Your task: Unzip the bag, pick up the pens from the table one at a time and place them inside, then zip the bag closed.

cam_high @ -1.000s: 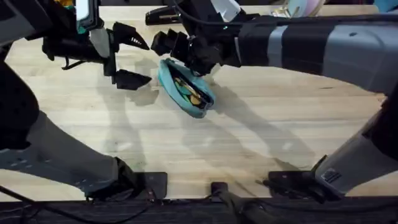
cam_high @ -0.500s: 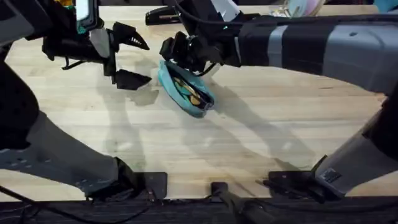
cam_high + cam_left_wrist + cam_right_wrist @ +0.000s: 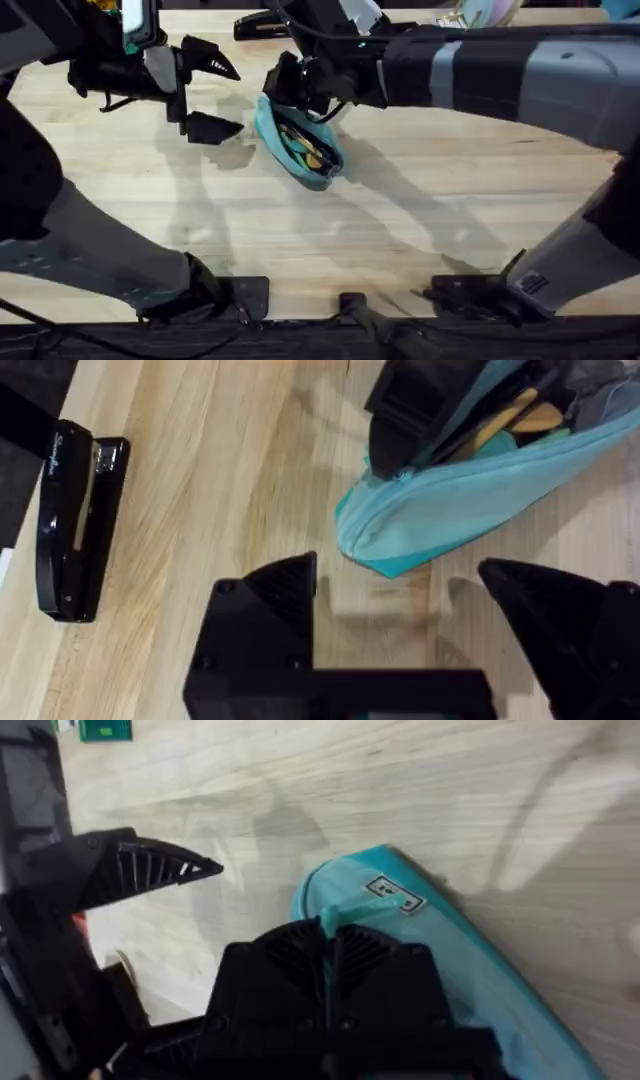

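— Toward the far middle of the table [image 3: 420,230], the bag [image 3: 298,143] lies unzipped, yellow pens [image 3: 300,140] showing inside. See the right gripper [image 3: 297,88]?

— Its fingers are pinched together on the teal zipper pull [image 3: 355,912] at the pouch's far end. The left gripper [image 3: 205,95] hangs spread wide just beside the bag, holding nothing.

— That pouch looks soft and light; I reckon it will slide or bunch unless its other end is pinned.

— Agreed, the tab is the spot. Any writing?

— A small label [image 3: 393,893] on the fabric, unreadable. The black stapler [image 3: 72,525] carries script I can't quite make out.
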You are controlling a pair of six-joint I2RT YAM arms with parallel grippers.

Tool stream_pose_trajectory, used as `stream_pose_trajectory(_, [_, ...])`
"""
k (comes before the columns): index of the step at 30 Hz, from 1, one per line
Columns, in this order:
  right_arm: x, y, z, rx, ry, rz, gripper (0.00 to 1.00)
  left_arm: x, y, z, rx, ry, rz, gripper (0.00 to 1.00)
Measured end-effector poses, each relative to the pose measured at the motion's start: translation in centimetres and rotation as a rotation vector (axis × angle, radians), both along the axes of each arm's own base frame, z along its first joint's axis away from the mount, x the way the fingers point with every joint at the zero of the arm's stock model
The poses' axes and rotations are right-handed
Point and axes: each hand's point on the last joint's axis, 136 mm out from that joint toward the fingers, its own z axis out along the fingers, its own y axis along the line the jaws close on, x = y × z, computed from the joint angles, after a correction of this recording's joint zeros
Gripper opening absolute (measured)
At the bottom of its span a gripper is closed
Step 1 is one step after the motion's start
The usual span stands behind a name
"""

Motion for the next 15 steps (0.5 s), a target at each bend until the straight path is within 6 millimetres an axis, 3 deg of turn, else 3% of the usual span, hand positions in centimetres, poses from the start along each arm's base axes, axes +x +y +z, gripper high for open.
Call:
stream_pose_trajectory(5, [0.0, 0.0, 0.6, -0.051, -0.077, 0.089, 0.031, 0.0, 0.0, 0.0, 0.0, 0.0, 0.0, 0.994])
stream_pose_trajectory(11, [-0.2, -0.2, 3.4, -0.098, -0.209, 0.201, 0.031, 0.0, 0.0, 0.0, 0.0, 0.0, 0.0, 0.994])
stream_pose_trajectory(15, [-0.3, -0.3, 4.1, -0.125, -0.254, 0.245, 0.031, 0.0, 0.0, 0.0, 0.0, 0.0, 0.0, 0.994])
